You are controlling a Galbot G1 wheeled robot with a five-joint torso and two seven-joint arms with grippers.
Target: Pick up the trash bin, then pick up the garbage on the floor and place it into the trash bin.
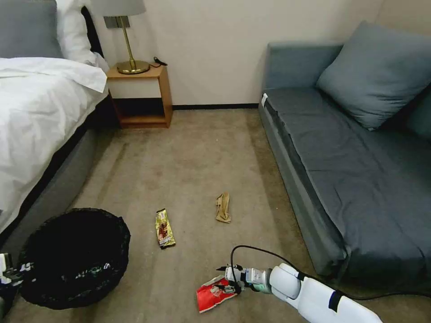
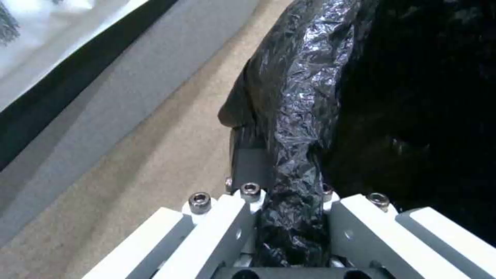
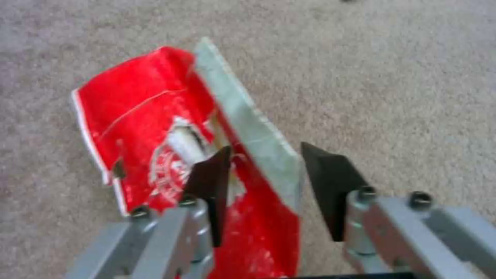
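Straddling the red snack packet (image 3: 155, 128) on the carpet (image 1: 197, 152) near the sofa's (image 1: 359, 179) front edge, my right gripper (image 3: 266, 170) gapes; my left gripper (image 2: 289, 217) clamps the trash bin (image 1: 74, 258) rim.

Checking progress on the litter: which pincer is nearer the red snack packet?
Right pincer, open astride the red snack packet's raised edge. Left pincer grips the trash bin.

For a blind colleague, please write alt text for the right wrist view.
The right gripper, fingers open, straddles the raised silver-lined edge of a flat red snack packet lying on beige carpet.
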